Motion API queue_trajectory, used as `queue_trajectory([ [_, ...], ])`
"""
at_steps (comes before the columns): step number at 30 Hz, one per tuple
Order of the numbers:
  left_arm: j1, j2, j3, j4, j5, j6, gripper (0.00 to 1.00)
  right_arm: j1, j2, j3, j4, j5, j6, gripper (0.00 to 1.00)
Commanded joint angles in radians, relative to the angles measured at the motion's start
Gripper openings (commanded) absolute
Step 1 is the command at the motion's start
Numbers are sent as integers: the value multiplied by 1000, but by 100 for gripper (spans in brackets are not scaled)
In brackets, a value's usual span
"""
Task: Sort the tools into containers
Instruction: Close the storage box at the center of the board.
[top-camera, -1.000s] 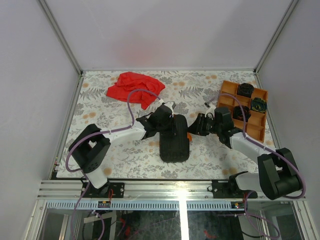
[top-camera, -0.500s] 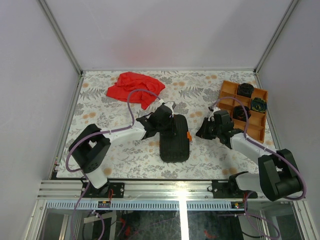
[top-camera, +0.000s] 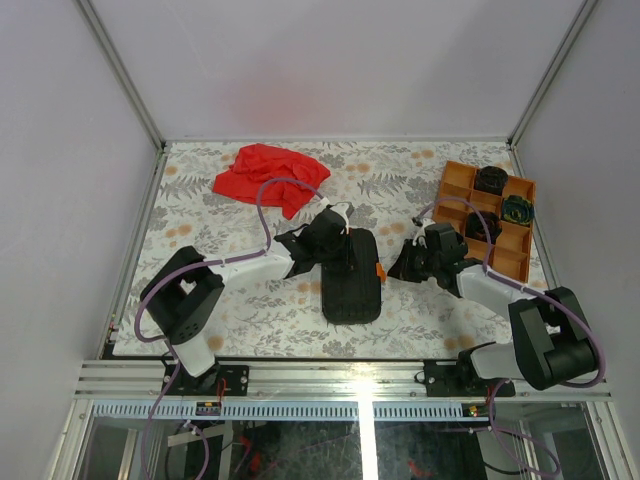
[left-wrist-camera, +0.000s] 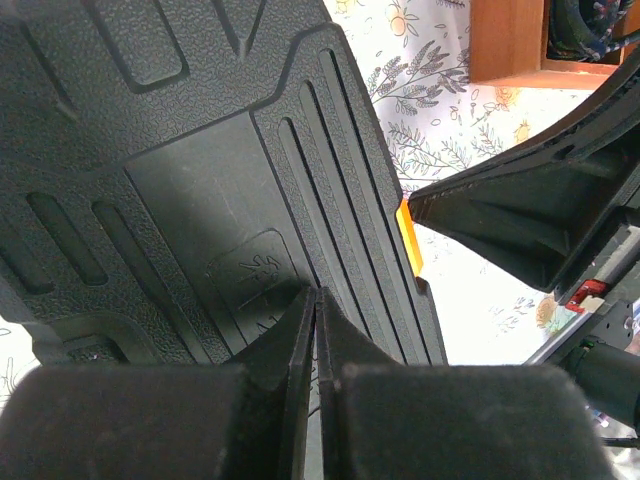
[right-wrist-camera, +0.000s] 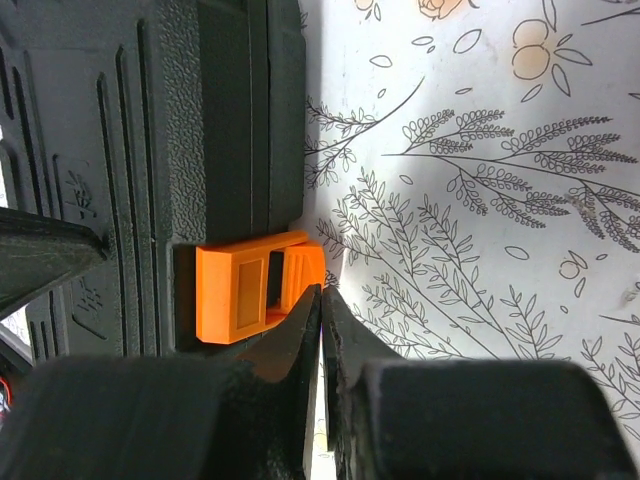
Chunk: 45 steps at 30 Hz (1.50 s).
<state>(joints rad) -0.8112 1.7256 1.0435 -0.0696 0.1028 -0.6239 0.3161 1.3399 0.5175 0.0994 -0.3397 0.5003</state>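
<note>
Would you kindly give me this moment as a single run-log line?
tool case: closed | left gripper: shut, over tool case | right gripper: shut, tips at orange latch

1. The left arm (top-camera: 250, 268) rises from its base (top-camera: 185, 318) at the 7 o'clock corner of the bench and stretches low toward 2 o'clock, its forearm nearly level
2. The left gripper (top-camera: 338, 243) sits near the middle, pointing toward 3 o'clock; in the wrist view its fingers (left-wrist-camera: 300, 325) are pressed flat together, only a thin seam between them
3. The right arm (top-camera: 490, 290) leaves its base (top-camera: 548, 345) at 5 o'clock and reaches low toward 10 o'clock
4. The right gripper (top-camera: 396, 266) points toward 9 o'clock, facing the left one, the two near but apart; its fingers (right-wrist-camera: 292, 335) are drawn together, tips meeting, with a hairline slit behind them
</note>
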Motion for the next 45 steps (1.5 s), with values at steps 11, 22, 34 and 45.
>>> queue_trajectory([
  [11, -17, 82, -58, -157, -22, 28, 0, 5, 92, -2, 122, -90, 9, 7],
  [22, -16, 93, -49, -157, -17, 29, 0, 20, 159, -4, 160, -144, 18, 7],
  [34, -17, -6, -49, -165, -93, 46, 0, 26, -45, 73, -56, 164, -45, 20],
  [45, -15, -415, -28, -213, -409, 115, 62, 25, -459, 229, -306, 495, -195, 57],
])
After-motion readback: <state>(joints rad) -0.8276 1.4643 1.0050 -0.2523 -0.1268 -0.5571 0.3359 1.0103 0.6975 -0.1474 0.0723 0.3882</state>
